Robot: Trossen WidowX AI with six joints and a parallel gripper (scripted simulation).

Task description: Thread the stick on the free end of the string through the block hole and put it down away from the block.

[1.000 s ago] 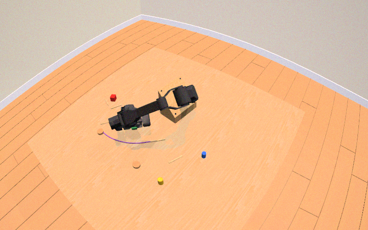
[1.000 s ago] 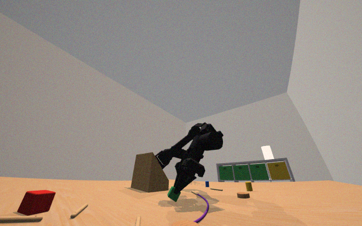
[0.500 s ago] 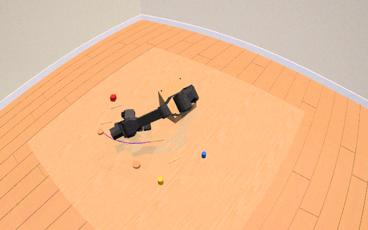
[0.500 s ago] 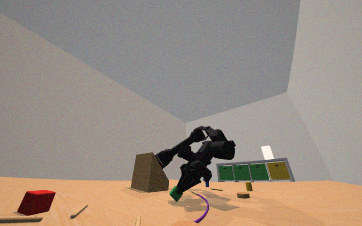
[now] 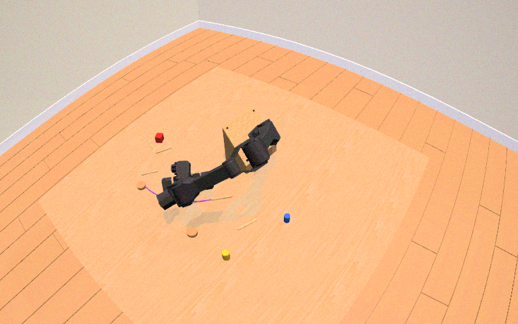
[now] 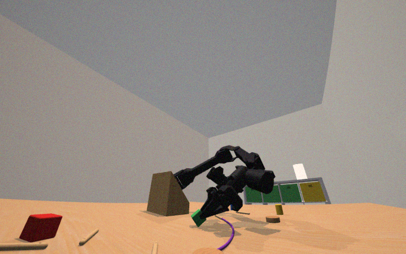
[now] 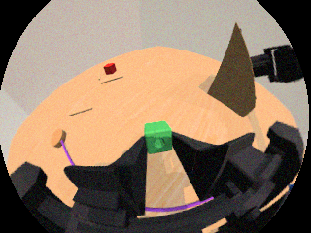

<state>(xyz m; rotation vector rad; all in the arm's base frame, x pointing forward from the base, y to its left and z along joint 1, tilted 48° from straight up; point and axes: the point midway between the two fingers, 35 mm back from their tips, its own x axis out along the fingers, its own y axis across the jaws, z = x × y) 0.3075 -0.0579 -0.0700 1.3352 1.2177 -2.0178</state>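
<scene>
My gripper (image 6: 201, 216) (image 7: 158, 140) is shut on a small green cube (image 6: 197, 218) (image 7: 157, 130), held tilted just above the table; the arm hides the cube in the top view. The wooden block (image 5: 239, 125) (image 6: 161, 194) (image 7: 235, 83) stands on the table, partly behind the arm; its hole cannot be made out. The purple string (image 5: 202, 200) (image 6: 232, 232) (image 7: 177, 208) curves over the table from the round button (image 5: 141, 185) (image 6: 208, 251) (image 7: 58, 138), passing below the arm. Its thin stick (image 5: 222, 198) (image 6: 218, 216) lies on the table, away from the fingers.
A red cube (image 5: 159, 138) (image 6: 42, 227) (image 7: 110, 68) lies near several loose sticks. Another stick (image 5: 247, 224) lies between a second button (image 5: 191, 231) (image 6: 272, 219) and a blue cylinder (image 5: 286, 218). A yellow cylinder (image 5: 225, 255) (image 6: 278, 209) stands beyond that button.
</scene>
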